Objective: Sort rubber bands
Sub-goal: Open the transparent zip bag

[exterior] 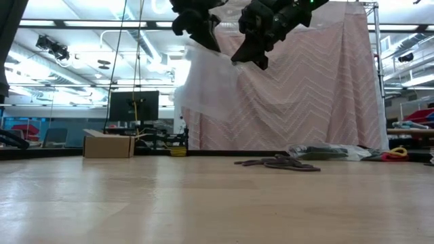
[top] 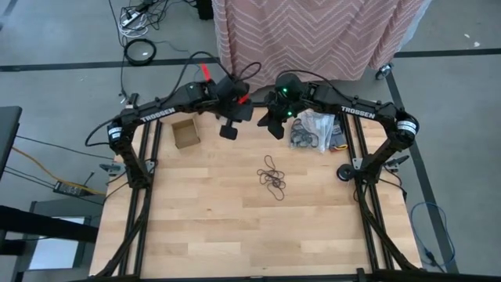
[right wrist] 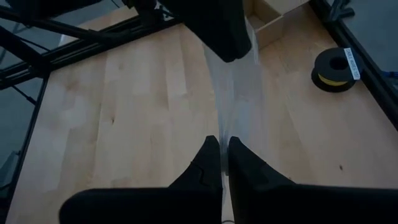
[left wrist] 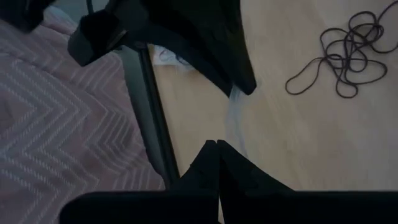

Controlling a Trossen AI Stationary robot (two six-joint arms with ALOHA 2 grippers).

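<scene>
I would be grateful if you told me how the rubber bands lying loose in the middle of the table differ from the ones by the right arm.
The loose rubber bands lie bare on the wood mid-table, a thin, spread tangle. The bagged rubber bands sit at the far right edge in clear plastic bags, a denser heap. Both look dark and rest on the table.

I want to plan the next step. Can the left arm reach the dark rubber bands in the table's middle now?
Probably not yet. The way to the rubber bands is free, but the left gripper and the right gripper are both shut on a clear plastic bag held high between them.

Cardboard box, tape spool
</scene>
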